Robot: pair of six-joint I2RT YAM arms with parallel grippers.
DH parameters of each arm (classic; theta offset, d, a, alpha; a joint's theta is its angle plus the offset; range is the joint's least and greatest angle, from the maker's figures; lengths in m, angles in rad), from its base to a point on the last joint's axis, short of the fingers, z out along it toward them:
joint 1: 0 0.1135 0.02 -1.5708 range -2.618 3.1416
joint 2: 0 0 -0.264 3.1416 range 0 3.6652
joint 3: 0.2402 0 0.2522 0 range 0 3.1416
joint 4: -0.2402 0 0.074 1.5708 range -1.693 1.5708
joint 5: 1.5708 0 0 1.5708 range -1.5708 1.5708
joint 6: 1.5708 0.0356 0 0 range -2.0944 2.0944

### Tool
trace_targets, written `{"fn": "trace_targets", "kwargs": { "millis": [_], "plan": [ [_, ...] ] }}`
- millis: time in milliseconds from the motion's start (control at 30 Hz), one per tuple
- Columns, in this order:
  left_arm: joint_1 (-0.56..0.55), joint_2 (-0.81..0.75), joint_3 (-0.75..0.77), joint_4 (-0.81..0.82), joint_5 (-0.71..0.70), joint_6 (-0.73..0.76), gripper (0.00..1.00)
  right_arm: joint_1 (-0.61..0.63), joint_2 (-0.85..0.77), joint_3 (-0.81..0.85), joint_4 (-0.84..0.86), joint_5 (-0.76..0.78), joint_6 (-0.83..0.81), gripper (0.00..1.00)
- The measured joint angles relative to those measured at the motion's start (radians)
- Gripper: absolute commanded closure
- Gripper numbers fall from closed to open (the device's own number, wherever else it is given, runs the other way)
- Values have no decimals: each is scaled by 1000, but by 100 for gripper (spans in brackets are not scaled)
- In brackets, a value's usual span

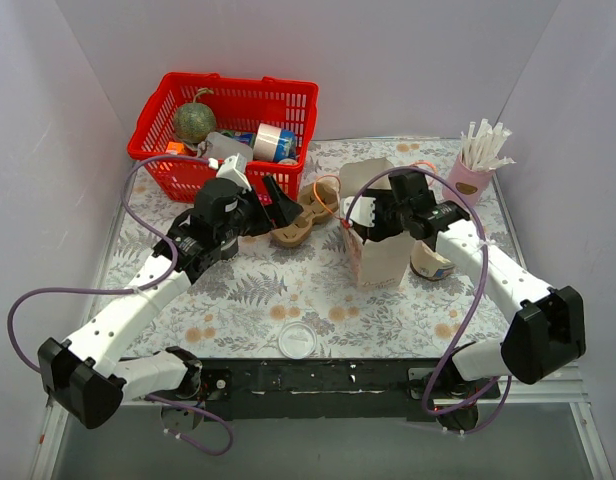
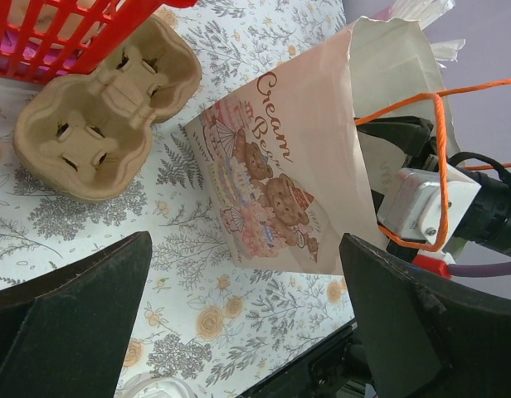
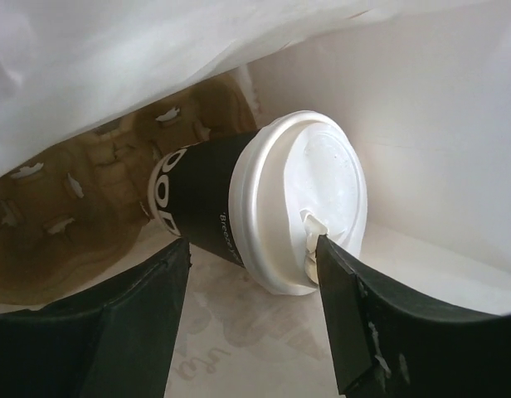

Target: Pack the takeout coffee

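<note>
The table (image 1: 288,290) carries a cloth with a flower pattern. At its far left stands a red basket (image 1: 278,95) with several objects inside. Right of the middle stands a paper bag (image 1: 380,260), upright and open at the top. The right claw (image 3: 253,243) reaches into the bag, its fingers apart and clamped on nothing. The left claw (image 1: 278,208) hovers left of the bag, wide apart and empty. Under it, just beside the basket, lies a cardboard carrier (image 1: 306,215). A second carrier (image 3: 81,215) lies inside the bag. The coffee (image 3: 264,207) lies tilted on it, lid toward the right claw, at its fingertips; whether they touch I cannot tell.
</note>
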Motion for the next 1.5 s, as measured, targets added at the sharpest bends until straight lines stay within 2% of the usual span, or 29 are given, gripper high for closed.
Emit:
{"fn": "trace_targets", "kwargs": {
  "millis": [567, 833, 1133, 1333, 1500],
  "plan": [
    [0, 49, 40, 19, 48, 1, 2, 0, -73, 60, -31, -2, -6, 19],
    [0, 54, 62, 23, 47, 9, 2, 0, -163, 87, -52, -76, -13, 16],
    [0, 54, 64, 24, 49, 10, 2, 0, -261, 109, 4, -129, 0, 15],
    [0, 54, 64, 25, 62, 10, 2, 0, -293, 111, 126, -125, 127, 13],
    [0, 54, 64, 32, 70, 10, 2, 0, -284, 200, 209, -23, 306, 13]
  ]
}}
